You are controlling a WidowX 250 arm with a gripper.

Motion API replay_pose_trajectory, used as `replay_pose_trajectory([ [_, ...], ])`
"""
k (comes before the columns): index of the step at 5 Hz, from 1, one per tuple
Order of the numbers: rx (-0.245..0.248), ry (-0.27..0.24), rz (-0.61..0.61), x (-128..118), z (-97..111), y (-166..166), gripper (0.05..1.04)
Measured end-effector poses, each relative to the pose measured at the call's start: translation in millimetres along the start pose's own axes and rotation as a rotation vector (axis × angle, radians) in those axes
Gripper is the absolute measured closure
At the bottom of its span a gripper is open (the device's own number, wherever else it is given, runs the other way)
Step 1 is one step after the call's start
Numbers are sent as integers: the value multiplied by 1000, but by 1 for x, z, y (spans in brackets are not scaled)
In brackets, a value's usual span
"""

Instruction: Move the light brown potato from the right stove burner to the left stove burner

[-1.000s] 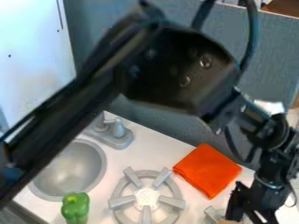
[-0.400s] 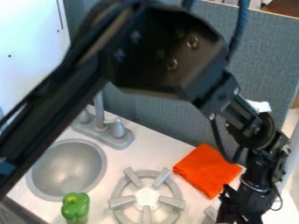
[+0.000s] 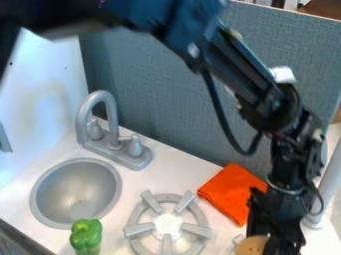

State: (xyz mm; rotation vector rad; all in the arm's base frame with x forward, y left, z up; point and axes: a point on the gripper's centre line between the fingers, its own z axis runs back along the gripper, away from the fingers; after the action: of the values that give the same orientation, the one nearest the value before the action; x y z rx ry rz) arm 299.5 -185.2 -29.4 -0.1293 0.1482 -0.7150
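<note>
At the lower right, beside the stove burner, the black gripper [image 3: 274,238] hangs down shut on a tan rounded object [image 3: 252,245], part of which shows at the fingers' left side near the bottom edge. Just left of the gripper, a folded orange cloth [image 3: 230,194] lies on the white counter, its right part behind the gripper. A green bell pepper [image 3: 86,236] stands near the bottom edge, below the sink.
The grey burner [image 3: 166,225] lies between pepper and gripper. A round sink [image 3: 77,191] is at the left, with a grey faucet [image 3: 112,130] behind it. A grey partition [image 3: 173,99] borders the counter's back.
The upper arm has swung up, uncovering the faucet and sink. The gripper has shifted slightly left, and more of the tan object has come into view with it.
</note>
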Motion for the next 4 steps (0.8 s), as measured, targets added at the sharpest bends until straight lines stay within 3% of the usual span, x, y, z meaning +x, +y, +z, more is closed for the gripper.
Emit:
replay_pose_trajectory([
  [2, 23, -17, 317, -44, 1, 72, 491],
  [3, 10, -45, 391, -59, 5, 104, 490],
  [4, -45, 4, 442, -76, -8, 118, 490],
])
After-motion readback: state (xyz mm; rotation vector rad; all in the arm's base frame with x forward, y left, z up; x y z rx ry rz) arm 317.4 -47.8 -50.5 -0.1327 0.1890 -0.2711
